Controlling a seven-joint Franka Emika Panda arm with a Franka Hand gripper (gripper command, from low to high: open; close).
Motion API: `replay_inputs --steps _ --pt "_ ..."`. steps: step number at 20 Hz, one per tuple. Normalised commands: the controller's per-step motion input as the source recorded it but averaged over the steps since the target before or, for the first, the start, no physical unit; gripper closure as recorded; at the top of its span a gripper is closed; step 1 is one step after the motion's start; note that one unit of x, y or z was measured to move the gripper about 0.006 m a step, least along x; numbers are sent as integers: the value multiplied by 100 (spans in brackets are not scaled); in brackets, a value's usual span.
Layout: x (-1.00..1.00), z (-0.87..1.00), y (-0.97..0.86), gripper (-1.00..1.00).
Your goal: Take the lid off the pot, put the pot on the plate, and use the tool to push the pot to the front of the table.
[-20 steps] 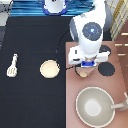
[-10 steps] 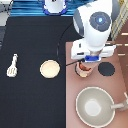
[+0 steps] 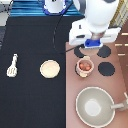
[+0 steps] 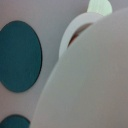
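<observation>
The pot (image 3: 84,65) sat uncovered on the stove (image 3: 70,86), not yet on the plate (image 3: 50,69); the tool (image 3: 95,44) hovered above, its grip closed on the lid.

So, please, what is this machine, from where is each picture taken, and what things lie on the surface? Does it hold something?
It is one robot arm; its gripper hangs close to the pot. One camera looks down from high above; the other sits on the hand. On the black table lie a spatula and a plate. The pot stands open on the stove, beside a large pan. The pale round shape filling the hand camera is the lid; I hold it.
</observation>
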Motion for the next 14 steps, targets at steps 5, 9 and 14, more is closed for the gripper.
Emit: replay_inputs --steps 5,9,14 --pt "-100 -33 0 100" --pt "-100 -59 0 100" --pt "-65 -66 -29 100"
